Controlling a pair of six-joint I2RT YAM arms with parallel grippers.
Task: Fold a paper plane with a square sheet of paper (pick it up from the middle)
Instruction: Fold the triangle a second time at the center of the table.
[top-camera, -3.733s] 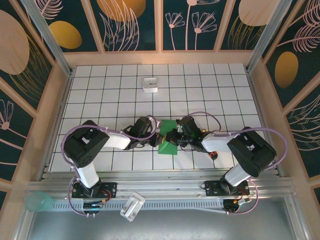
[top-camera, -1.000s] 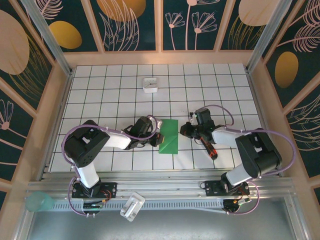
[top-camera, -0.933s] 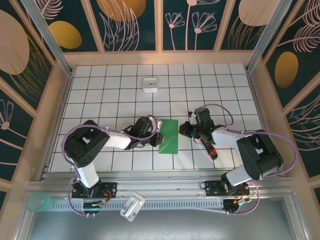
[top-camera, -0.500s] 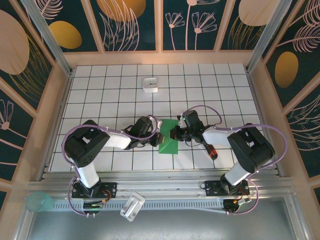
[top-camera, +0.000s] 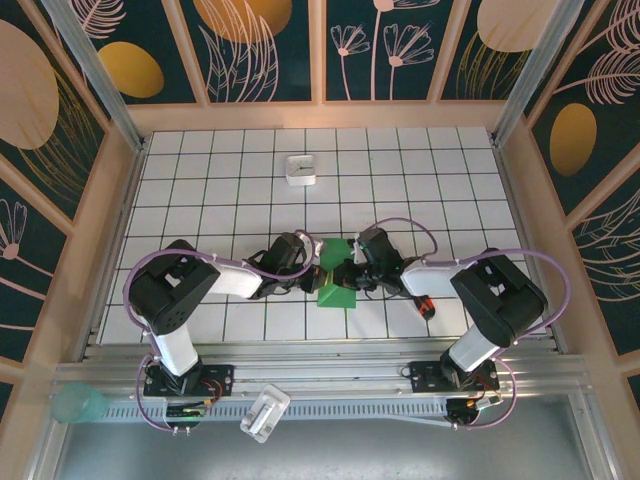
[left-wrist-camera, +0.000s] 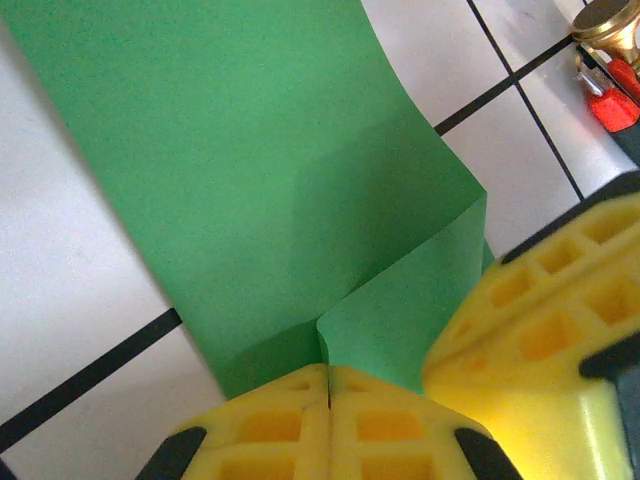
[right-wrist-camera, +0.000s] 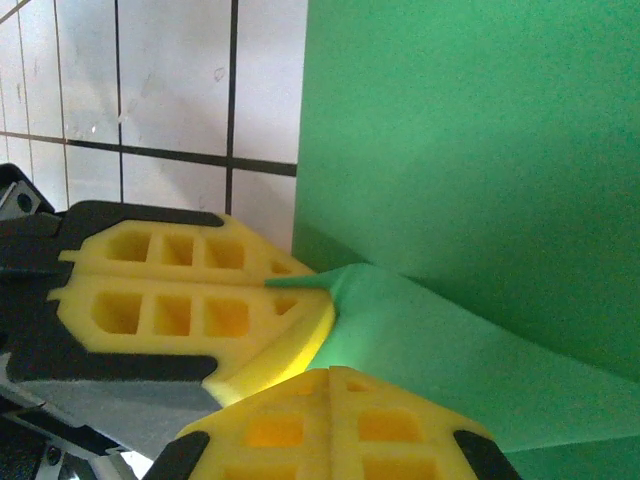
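The square sheet of paper (top-camera: 338, 287) is bright green, partly folded, and lies on the tiled floor between the two arms. My left gripper (top-camera: 318, 272) is shut on its left edge. In the left wrist view the paper (left-wrist-camera: 250, 150) runs up into the seam of the shut left gripper (left-wrist-camera: 328, 372). My right gripper (top-camera: 347, 272) is shut, and its tips rest against a raised flap of the paper (right-wrist-camera: 480, 130). In the right wrist view the right gripper (right-wrist-camera: 330, 372) is closed just under that flap. The left fingers (right-wrist-camera: 180, 290) pinch the flap's pointed corner.
A red-and-black screwdriver (top-camera: 421, 299) lies right of the paper, its tip showing in the left wrist view (left-wrist-camera: 610, 105). A small white box (top-camera: 301, 169) sits further back. A teal cup (top-camera: 78, 403) and a white object (top-camera: 265, 412) lie beyond the near rail.
My right gripper, still shut, has swung left from beside the screwdriver onto the paper. The paper's right part now shows less. My left gripper has held still.
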